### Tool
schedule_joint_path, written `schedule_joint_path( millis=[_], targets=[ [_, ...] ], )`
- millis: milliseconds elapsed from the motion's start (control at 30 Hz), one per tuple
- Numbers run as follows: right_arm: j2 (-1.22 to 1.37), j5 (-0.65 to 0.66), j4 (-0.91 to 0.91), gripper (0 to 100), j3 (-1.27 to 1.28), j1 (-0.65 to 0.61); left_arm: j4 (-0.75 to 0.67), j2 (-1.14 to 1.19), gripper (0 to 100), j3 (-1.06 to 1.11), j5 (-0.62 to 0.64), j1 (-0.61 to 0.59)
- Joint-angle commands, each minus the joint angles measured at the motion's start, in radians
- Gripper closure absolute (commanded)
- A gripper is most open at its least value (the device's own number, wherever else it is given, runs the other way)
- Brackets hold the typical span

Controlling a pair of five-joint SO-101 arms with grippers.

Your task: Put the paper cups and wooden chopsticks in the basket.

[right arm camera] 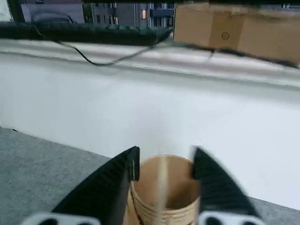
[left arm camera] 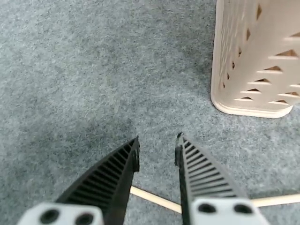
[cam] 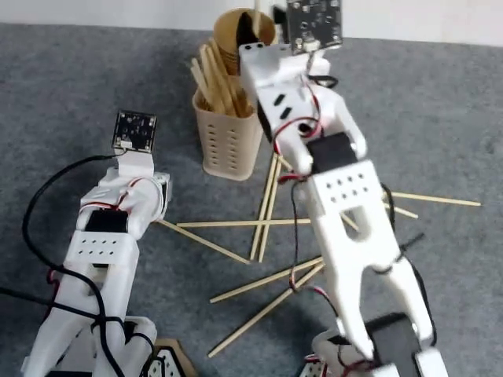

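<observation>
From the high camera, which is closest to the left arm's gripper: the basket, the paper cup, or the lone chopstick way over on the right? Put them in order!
From the left gripper:
1. Basket, just beside it, toward the middle.
2. Paper cup, behind the basket at the far edge.
3. Lone chopstick, across the table on the right.

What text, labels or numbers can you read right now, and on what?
No text is readable.
Cardboard box: a small round mark, too blurred to read.
Wrist camera boards: tiny markings, too small to read.
Basket, paper cup, chopsticks: no print seen.
</observation>
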Motion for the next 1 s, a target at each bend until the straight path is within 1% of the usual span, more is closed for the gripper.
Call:
schedule_joint_path(
  millis=[0, 133, 200, 267, 333, 367, 433, 633, 700, 833, 967],
  targets=[
    [-0.117, 0.068, 0.145, 77.2, -0.082, -0.001, -0.021, -0.027, 84, -0.007, -0.011, -0.007],
    [-0.170, 0.169, 0.366, 77.4, -0.197, 0.038, -0.021, -0.027, 84, -0.007, -0.011, -0.007],
    [-0.177, 0.255, 0.538, 77.4, -0.245, 0.096, -0.021, -0.027, 84, -0.007, -0.011, -0.007],
    [-0.170, 0.307, 0.710, 77.4, -0.274, 0.168, -0.021, -0.027, 84, -0.007, -0.011, -0.007],
    [-0.122, 0.321, 0.851, 77.4, -0.199, 0.209, -0.021, -0.027, 84, -0.007, -0.011, -0.007],
    [-0.097, 0.324, 0.866, 77.4, -0.127, 0.220, -0.021, -0.027, 84, -0.007, -0.011, -0.007],
    [-0.035, 0.373, 0.848, 77.4, 0.008, 0.239, -0.021, -0.027, 84, -0.007, -0.011, -0.007],
    [0.053, 0.453, 0.504, 77.4, 0.380, 0.255, -0.020, -0.027, 84, -0.007, -0.011, -0.007],
    [0.058, 0.519, 0.437, 77.4, 0.464, 0.246, -0.020, -0.027, 84, -0.007, -0.011, -0.007],
    [0.058, 0.703, 0.338, 77.4, 0.601, 0.231, -0.021, -0.027, 84, -0.005, -0.011, -0.007],
    [0.070, 0.809, 0.217, 77.4, 0.700, 0.248, -0.021, -0.027, 84, -0.005, -0.011, -0.007]
  ],
)
